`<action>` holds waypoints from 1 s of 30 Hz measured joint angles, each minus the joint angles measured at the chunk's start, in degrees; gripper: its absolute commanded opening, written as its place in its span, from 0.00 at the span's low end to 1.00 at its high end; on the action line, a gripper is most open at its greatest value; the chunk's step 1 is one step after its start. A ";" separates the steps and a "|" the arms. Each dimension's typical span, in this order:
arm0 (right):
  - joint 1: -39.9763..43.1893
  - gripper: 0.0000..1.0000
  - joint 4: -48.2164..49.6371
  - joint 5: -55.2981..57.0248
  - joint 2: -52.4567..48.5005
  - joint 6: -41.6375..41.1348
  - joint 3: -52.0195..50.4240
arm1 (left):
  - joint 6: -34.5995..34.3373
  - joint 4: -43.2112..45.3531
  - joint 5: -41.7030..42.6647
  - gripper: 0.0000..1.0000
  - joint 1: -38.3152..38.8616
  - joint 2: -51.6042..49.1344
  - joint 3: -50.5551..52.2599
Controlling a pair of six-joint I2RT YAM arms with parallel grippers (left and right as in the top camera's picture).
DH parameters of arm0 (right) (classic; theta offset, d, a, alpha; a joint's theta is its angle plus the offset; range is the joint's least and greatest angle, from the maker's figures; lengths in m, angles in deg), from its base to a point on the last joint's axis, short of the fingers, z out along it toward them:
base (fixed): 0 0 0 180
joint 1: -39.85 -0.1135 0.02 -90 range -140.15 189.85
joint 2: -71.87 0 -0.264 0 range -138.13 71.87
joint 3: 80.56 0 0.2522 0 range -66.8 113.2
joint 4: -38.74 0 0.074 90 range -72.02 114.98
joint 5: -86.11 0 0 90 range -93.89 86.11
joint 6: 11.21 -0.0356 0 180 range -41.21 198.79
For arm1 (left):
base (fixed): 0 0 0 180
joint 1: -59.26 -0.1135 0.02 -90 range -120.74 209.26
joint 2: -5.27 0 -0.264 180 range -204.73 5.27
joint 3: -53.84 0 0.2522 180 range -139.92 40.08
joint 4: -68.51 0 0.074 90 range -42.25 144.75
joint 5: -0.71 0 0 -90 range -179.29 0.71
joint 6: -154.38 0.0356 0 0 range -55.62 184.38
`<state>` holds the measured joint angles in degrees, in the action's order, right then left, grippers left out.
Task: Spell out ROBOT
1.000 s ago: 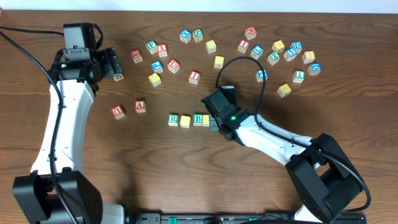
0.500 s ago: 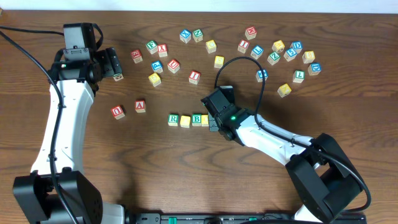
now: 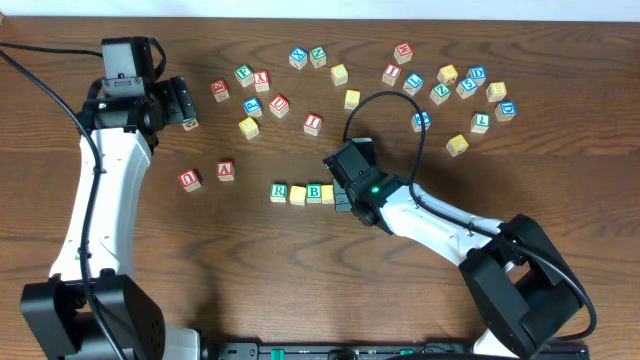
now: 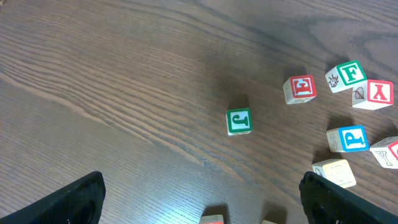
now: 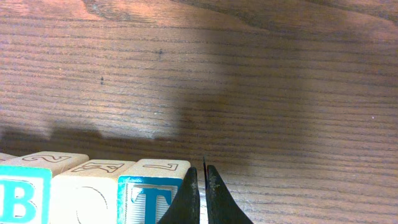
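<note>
T cube (image 5: 151,194), blue-lettered, stands at the right end of the row, flush against the second O cube (image 5: 87,194), plain yellow, with the green B cube (image 5: 18,199) beyond. The right gripper (image 5: 200,180), jaws pressed together and empty, sits at the T cube's right edge; touching or just in front, I cannot tell. Overhead, the word runs left to right: R cube (image 3: 279,192), first O cube (image 3: 297,195), B, O, then the gripper hiding the T. The row's long axis therefore leads straight left from the jaws, so any push would likely travel through every letter. The left gripper (image 3: 182,104), jaws wide apart, hangs near a green J cube (image 4: 239,121), well apart from the row.
</note>
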<state>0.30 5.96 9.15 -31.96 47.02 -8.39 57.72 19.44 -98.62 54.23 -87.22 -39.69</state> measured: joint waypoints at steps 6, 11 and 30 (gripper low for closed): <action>0.00 0.01 0.15 -0.50 0.00 0.22 0.00 | 0.00 0.00 -0.02 0.98 0.00 0.00 0.00; 0.00 0.01 0.46 -1.07 0.00 0.59 0.00 | 0.00 0.00 -0.02 0.98 0.00 0.00 0.00; 0.00 0.01 -1.29 0.46 0.00 0.63 0.00 | 0.00 0.00 -0.02 0.98 0.00 0.00 0.00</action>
<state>0.30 4.67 9.61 -31.96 47.65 -8.39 57.72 19.44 -98.64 54.23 -87.22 -39.69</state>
